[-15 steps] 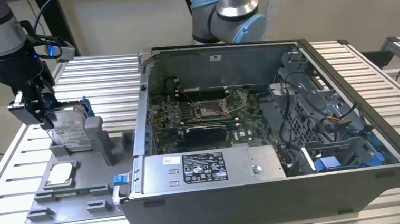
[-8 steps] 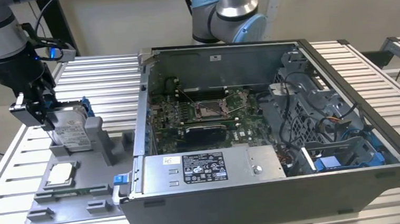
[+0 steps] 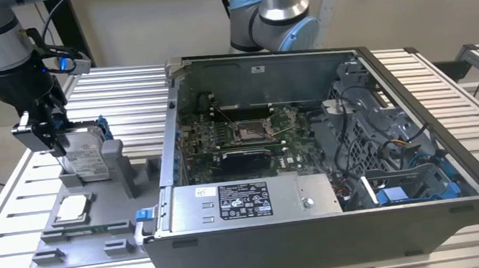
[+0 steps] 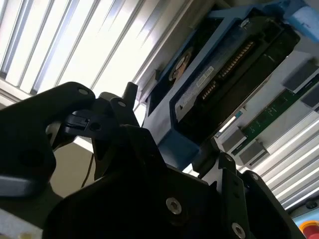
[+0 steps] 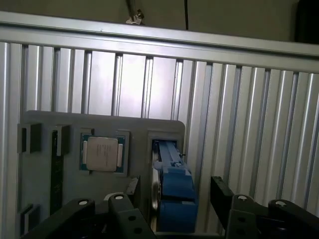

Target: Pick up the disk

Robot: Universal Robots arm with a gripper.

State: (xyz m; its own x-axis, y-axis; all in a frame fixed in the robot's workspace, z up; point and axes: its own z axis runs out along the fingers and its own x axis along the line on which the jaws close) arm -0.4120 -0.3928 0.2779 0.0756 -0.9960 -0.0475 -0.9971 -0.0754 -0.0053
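Observation:
The disk (image 3: 87,154) stands on edge in a slot of the grey holder plate (image 3: 79,249) at the exterior view's left, silver with a white label and a blue bracket. My gripper (image 3: 61,139) is lowered over its upper part. In the first wrist view the two black fingers (image 5: 222,191) flank the disk's blue bracket (image 5: 174,199) with a narrow gap showing on each side, so the gripper (image 5: 172,191) looks open. In the second wrist view the disk (image 4: 214,84) runs away from the gripper (image 4: 174,132), its dark underside showing.
A small square CPU chip (image 3: 72,209) lies in a pocket of the holder plate, beside the disk (image 5: 102,153). An open computer case (image 3: 309,167) with a labelled power-supply box (image 3: 244,200) stands to the exterior view's right. A second arm's base (image 3: 274,18) rises behind it. The table (image 3: 24,187) is slatted aluminium.

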